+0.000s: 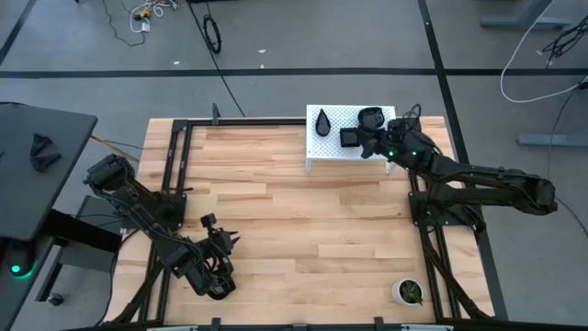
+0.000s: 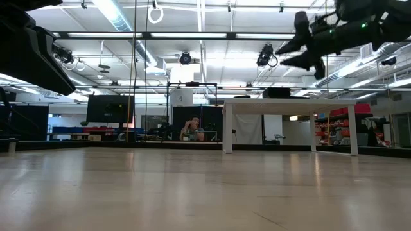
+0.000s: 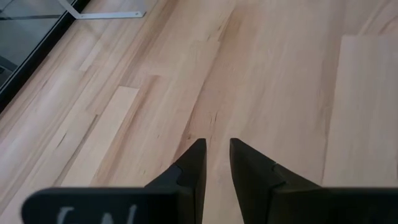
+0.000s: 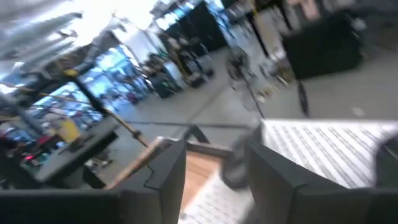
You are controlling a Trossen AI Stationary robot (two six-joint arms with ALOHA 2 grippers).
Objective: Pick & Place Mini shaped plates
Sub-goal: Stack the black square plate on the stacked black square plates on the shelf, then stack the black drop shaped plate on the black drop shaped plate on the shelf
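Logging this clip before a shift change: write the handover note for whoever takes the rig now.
Right end effector: open, empty, in the air over the white perforated stand at the table's far edge.
Left end effector: parked low over bare wood at the near left, fingers slightly apart, empty.
Plates: teardrop plate, square plate and rounded plate all sit on the stand.
Done: no plate on the tabletop.
Left: picking and placing all three.
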